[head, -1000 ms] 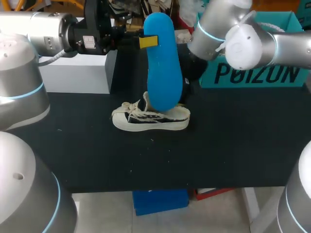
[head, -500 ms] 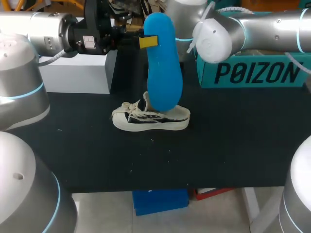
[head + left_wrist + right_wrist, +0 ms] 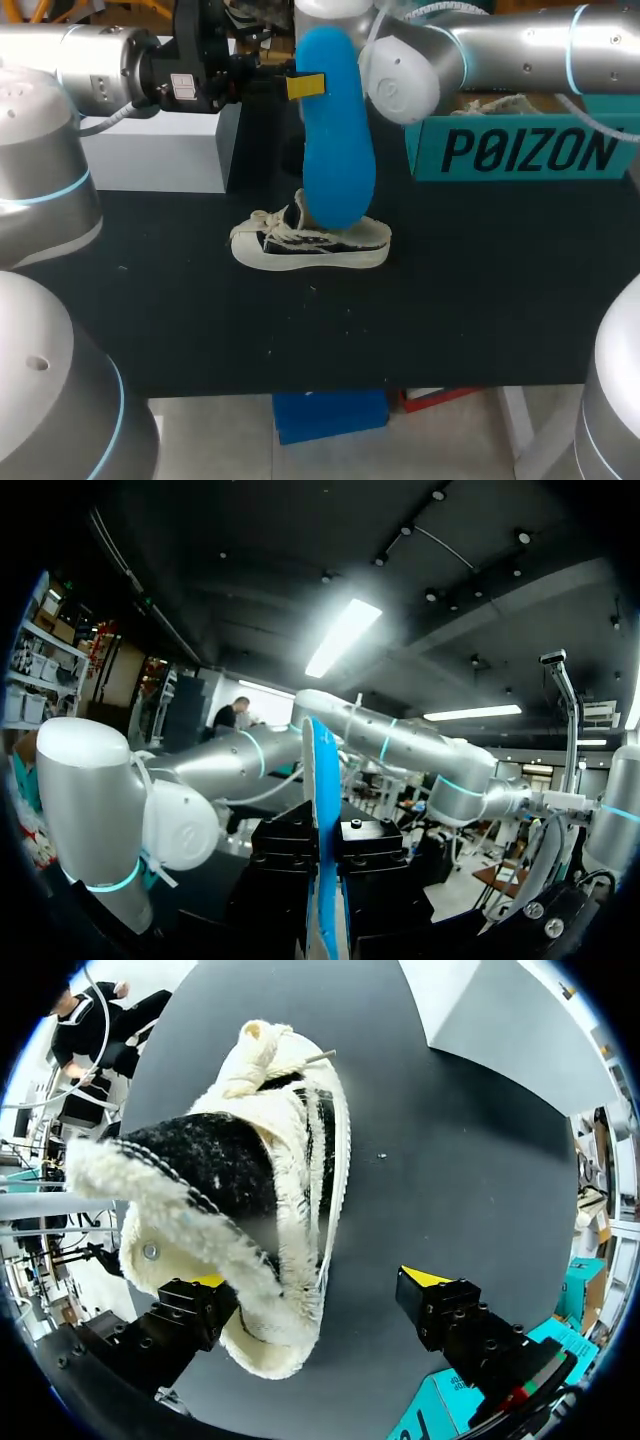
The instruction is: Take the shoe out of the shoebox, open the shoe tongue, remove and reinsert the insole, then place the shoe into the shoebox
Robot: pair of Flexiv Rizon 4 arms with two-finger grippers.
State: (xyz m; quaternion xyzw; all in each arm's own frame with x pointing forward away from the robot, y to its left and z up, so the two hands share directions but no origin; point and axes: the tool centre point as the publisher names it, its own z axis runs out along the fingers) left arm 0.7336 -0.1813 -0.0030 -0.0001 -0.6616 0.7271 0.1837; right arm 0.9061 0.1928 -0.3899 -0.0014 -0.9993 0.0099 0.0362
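The black table [image 3: 480,300] carries the teal cardboard shoebox [image 3: 525,152] at its right rear. The white low canvas shoe with a black side panel [image 3: 310,245] rests on its sole near the middle, outside the box. The bright blue foam insole [image 3: 337,140] is held upright over it, with its lower end well above the shoe's opening. It is clamped near its upper end by the left gripper [image 3: 308,86].

The insole is judged light and bendy, so a lower grip would steady it for reinsertion. The shoe is judged soft and best taken at the heel collar.

Only the right wrist view shows the right gripper [image 3: 315,1282], spread wide and empty over the heel. The insole is seen edge-on in the left wrist view.
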